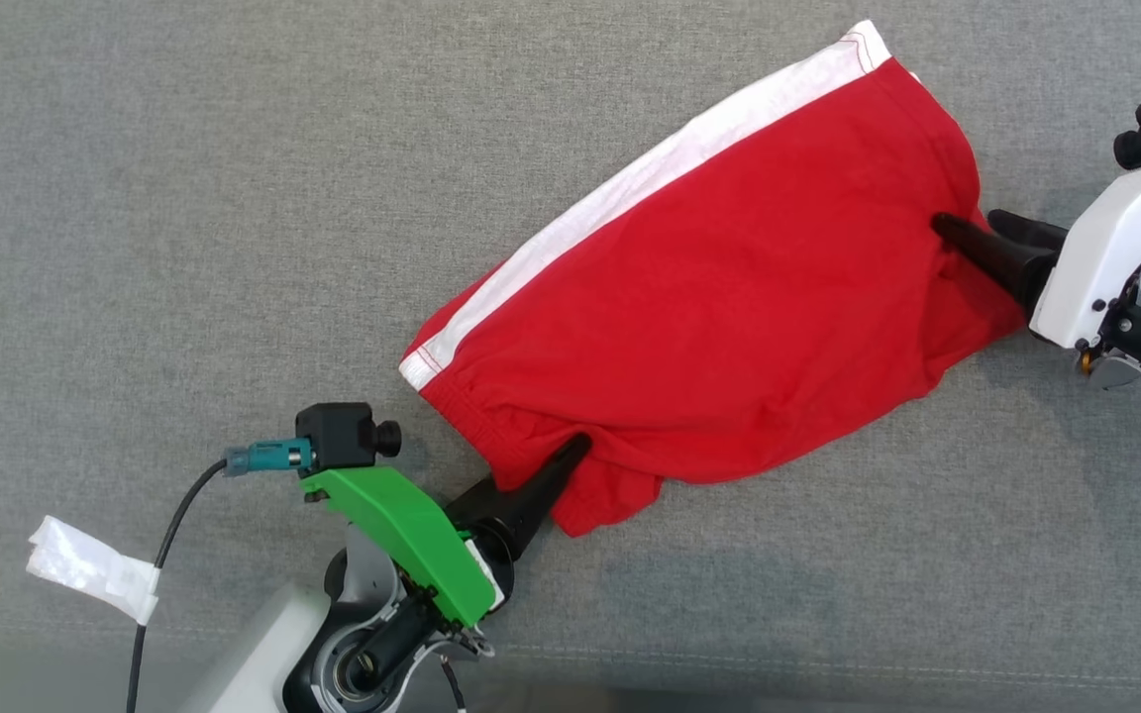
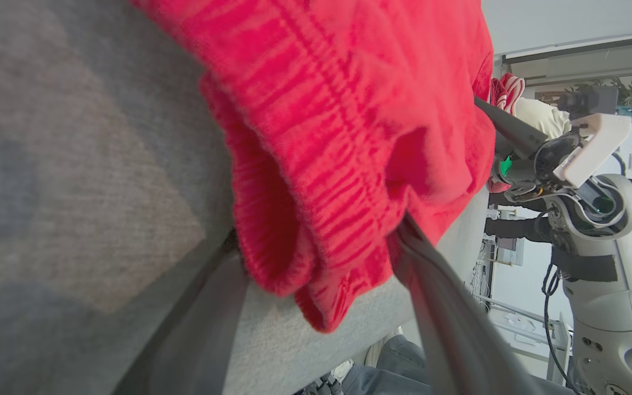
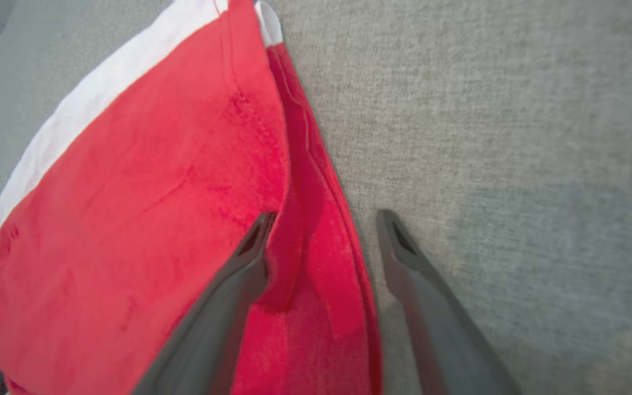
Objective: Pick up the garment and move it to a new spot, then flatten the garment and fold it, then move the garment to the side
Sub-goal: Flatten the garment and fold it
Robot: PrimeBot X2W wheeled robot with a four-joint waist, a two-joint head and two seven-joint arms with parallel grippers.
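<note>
1 garment (image 1: 729, 297): red shorts, 1 white side stripe (image 1: 650, 178), lying diagonal on grey fabric surface (image 1: 234, 198), centre-right in head view. 2 grippers, at opposite ends. Left gripper (image 1: 570, 465) at gathered waistband end, jaws spread wide, straddling bunched edge, not clamped. Right gripper (image 1: 965, 220) at far hem, jaws released: 1 finger on top of cloth, 1 on bare surface just beside hem. 1 black cable (image 1: 169, 535) with 1 white tape tag (image 1: 90, 567), lower left, well apart from garment.
</note>
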